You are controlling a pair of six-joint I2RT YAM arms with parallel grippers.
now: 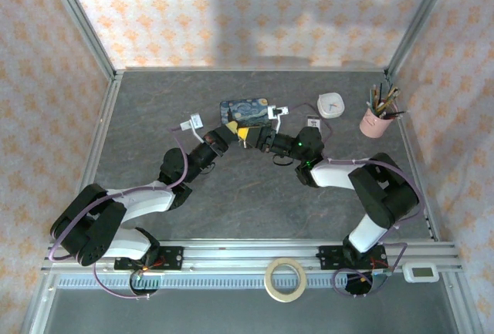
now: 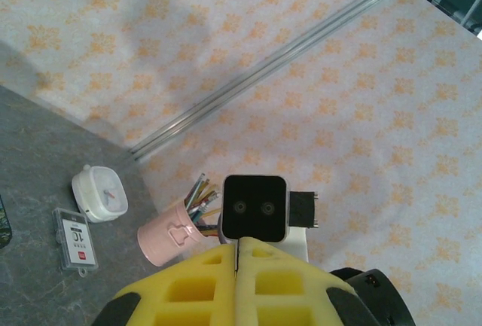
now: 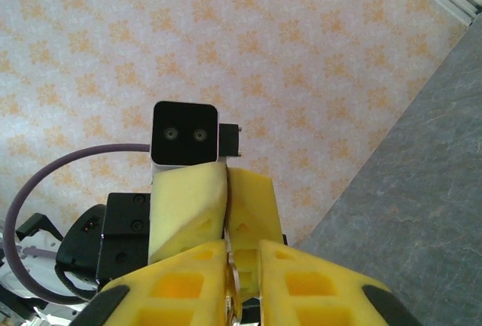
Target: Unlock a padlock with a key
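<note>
While the top view shows the surface wide open around both arms, which meet before the blue box, the wrist views show the left end effector clenched and the right end effector nearly closed, grip unclear; the padlock is up where the two grippers' fingertips meet.

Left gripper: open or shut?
Shut: on the left gripper, the yellow fingers press together, only a thin seam between.

the small white tag on the desk bears large dark characters above a red mark, too blurred to read.
</note>
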